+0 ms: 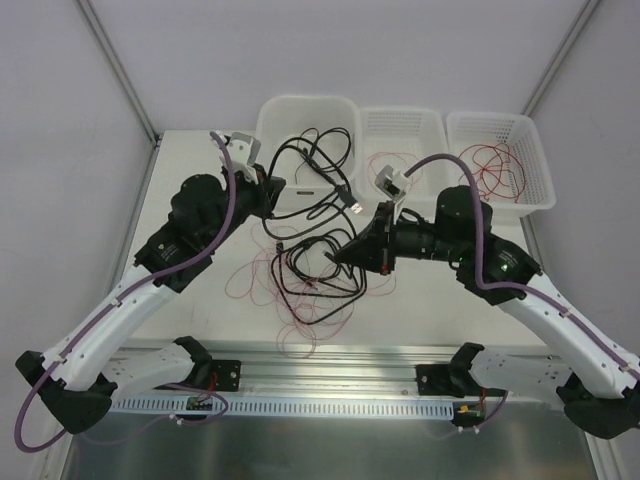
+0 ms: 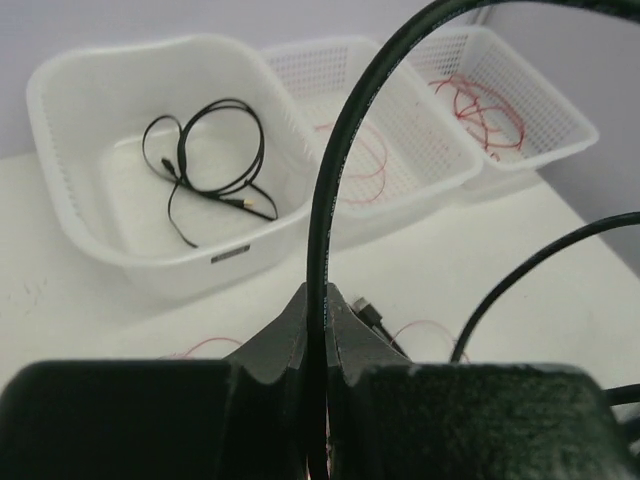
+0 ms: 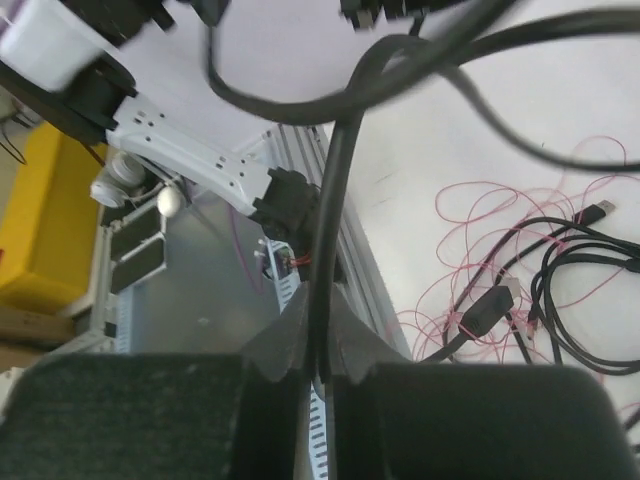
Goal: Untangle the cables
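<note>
White tabletop (image 1: pixel 430 310) under pale enclosure walls carries the cables (image 1: pixel 310 265) as one knot at its middle: thick black cables looped through each other, with thin red wires (image 1: pixel 300 315) fanned under and around them toward the near side. At the knot's far-left side the left gripper (image 2: pixel 318 300) has its jaws pressed together on a black cable (image 2: pixel 330 180) that arches up over its wrist camera. On the right side the right gripper (image 3: pixel 318 345) likewise pinches a black strand (image 3: pixel 335 200) rising from between its fingers. Whether both hold the same cable I cannot tell

My judgement is that the step in hand is parting one black cable from the heap, with both grips now made. The next move calls for drawing the two grips apart slowly and lifting, so that loops slide off rather than cinch, while watching that the red wires are not dragged along

Three white baskets line the far edge. The left basket (image 1: pixel 265 110) holds a coiled black lead (image 2: pixel 215 150); the middle basket (image 1: pixel 400 115) and the right basket (image 1: pixel 540 165) hold red wire. The left gripper sits near the left basket's front wall, so there is little room to pull farther back. Open table lies out to either side. Toward the metal rail (image 1: pixel 330 362) the red loops run right up to the table's near edge
</note>
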Action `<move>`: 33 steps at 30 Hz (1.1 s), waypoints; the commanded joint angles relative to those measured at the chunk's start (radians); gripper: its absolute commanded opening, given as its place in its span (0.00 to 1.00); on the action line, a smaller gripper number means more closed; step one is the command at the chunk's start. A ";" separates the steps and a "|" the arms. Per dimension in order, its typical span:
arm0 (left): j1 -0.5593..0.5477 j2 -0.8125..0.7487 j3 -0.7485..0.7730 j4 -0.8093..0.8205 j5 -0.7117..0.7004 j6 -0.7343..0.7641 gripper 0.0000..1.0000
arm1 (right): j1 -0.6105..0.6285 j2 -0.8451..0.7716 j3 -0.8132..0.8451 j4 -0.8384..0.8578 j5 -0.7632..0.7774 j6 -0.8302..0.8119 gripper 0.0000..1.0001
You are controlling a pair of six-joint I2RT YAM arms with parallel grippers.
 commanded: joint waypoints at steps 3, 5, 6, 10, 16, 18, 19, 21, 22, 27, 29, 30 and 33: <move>-0.010 -0.054 -0.105 0.044 -0.066 0.020 0.02 | -0.083 0.014 0.013 0.028 -0.098 0.190 0.01; -0.011 -0.071 -0.127 0.058 -0.050 0.009 0.01 | -0.103 0.075 0.027 -0.025 -0.079 0.207 0.01; -0.010 -0.077 -0.147 0.060 -0.047 0.004 0.02 | -0.109 0.095 0.030 -0.085 -0.057 0.201 0.01; -0.011 -0.098 -0.188 0.070 -0.020 -0.017 0.02 | -0.111 0.191 -0.047 -0.127 -0.025 0.201 0.01; -0.010 -0.114 -0.228 0.077 0.052 -0.020 0.03 | -0.108 0.205 -0.125 -0.103 -0.188 0.258 0.01; -0.011 -0.115 -0.239 0.077 0.062 -0.014 0.03 | -0.091 0.201 -0.092 -0.244 -0.194 0.206 0.01; -0.011 -0.117 -0.242 0.075 0.063 -0.014 0.04 | -0.085 0.191 -0.082 -0.283 -0.203 0.168 0.01; -0.011 -0.120 -0.251 0.078 0.071 -0.009 0.04 | -0.078 0.174 -0.083 -0.315 -0.260 0.164 0.01; -0.011 -0.121 -0.254 0.080 0.074 -0.006 0.04 | -0.078 0.142 -0.091 -0.302 -0.339 0.196 0.01; -0.010 -0.123 -0.264 0.081 0.077 0.014 0.04 | -0.080 0.082 -0.034 -0.224 -0.515 0.295 0.01; -0.010 -0.131 -0.264 0.081 0.077 0.015 0.04 | -0.078 0.062 0.015 -0.240 -0.536 0.295 0.01; -0.011 -0.135 -0.267 0.081 0.075 0.017 0.05 | -0.080 0.054 0.055 -0.225 -0.558 0.310 0.01; -0.010 -0.149 -0.264 0.083 0.077 0.015 0.05 | -0.086 0.004 0.092 -0.055 -0.558 0.417 0.01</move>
